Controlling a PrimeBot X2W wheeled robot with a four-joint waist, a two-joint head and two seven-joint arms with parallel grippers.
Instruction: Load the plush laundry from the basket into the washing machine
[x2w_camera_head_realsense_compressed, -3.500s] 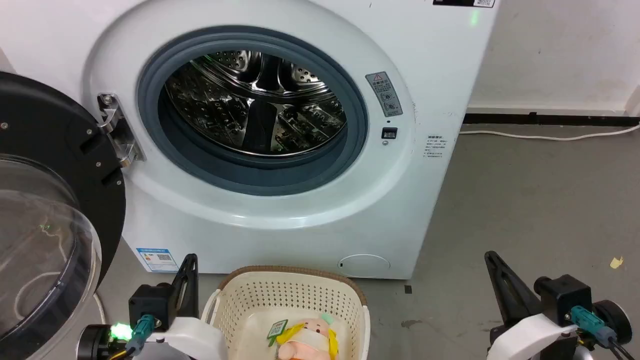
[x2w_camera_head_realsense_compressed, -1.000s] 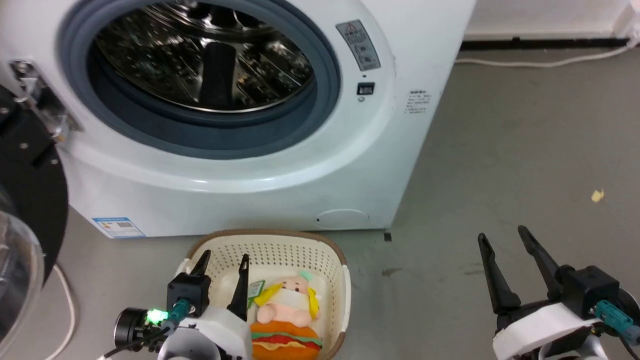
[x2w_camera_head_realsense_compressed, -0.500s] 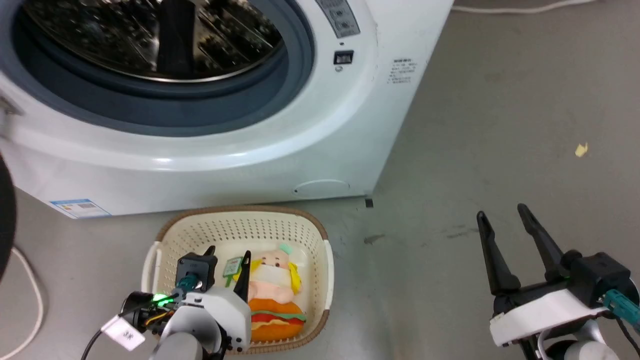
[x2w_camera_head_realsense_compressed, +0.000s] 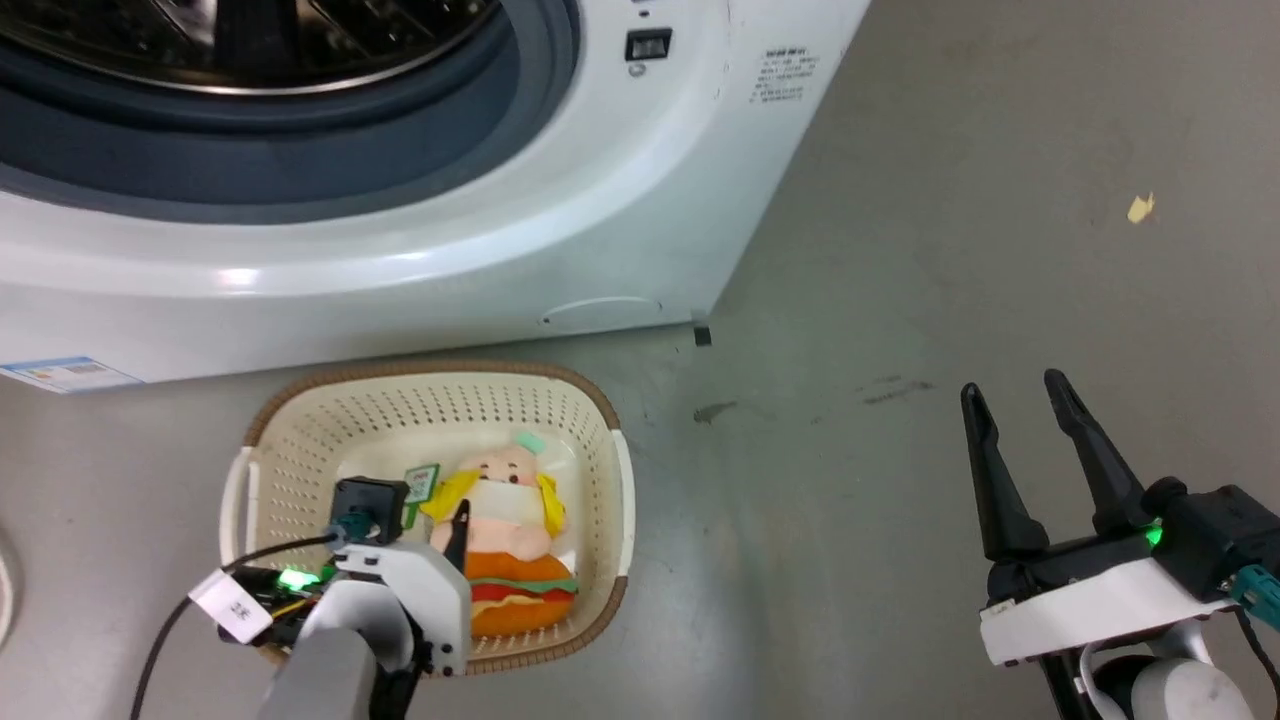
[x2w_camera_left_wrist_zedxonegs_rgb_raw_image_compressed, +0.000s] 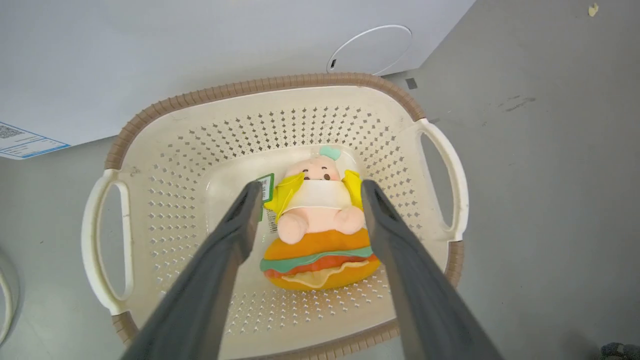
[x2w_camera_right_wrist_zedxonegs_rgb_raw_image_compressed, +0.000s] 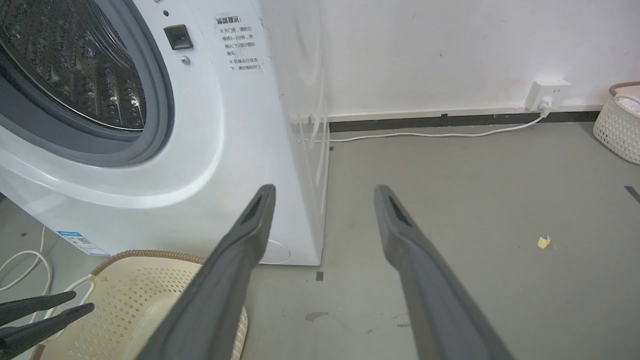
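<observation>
While the plush laundry (x2w_camera_left_wrist_zedxonegs_rgb_raw_image_compressed: 317, 220) lies face-up on the bottom of the basket (x2w_camera_left_wrist_zedxonegs_rgb_raw_image_compressed: 280, 82), orange burger end toward the near rim, the left tool (x2w_camera_left_wrist_zedxonegs_rgb_raw_image_compressed: 310, 186) hangs over it with its fingers spread, one on each side of the doll and not closed on it. The basket sits on the grey floor (x2w_camera_head_realsense_compressed: 950, 250) just in front of the washing machine (x2w_camera_head_realsense_compressed: 400, 250), whose round port stands open. Well off to the right, the right tool (x2w_camera_head_realsense_compressed: 1010, 383) hovers over the floor, spread wide and holding nothing.
</observation>
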